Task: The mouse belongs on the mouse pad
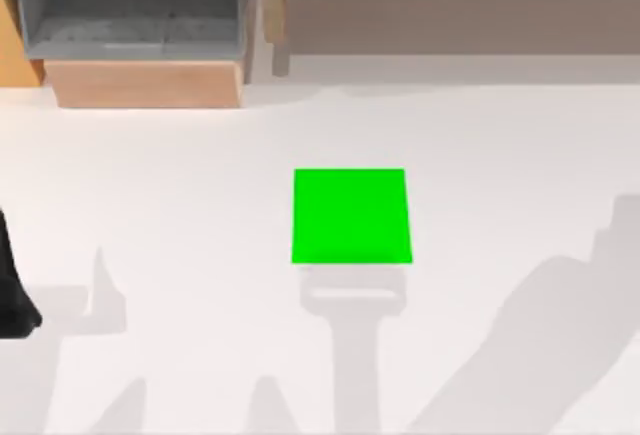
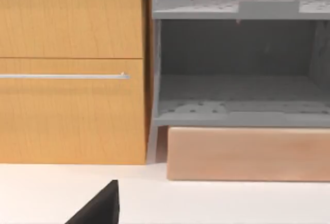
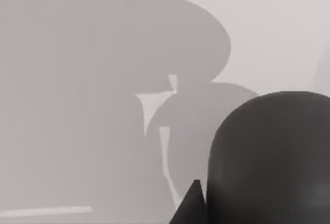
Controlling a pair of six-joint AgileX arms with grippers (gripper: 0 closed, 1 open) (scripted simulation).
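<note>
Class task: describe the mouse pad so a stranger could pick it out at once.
Start at the white table seen from above, with the wooden and grey shelving along its far edge. Near the middle lies the mouse pad, a flat square. Its plain bright green sets it apart.

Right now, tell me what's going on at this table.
The green mouse pad lies bare mid-table. The left gripper sits parked at the table's left edge, facing a wooden cabinet and grey shelf. Close in the right wrist view is a dark grey rounded shape; I cannot tell whether it is the mouse.
</note>
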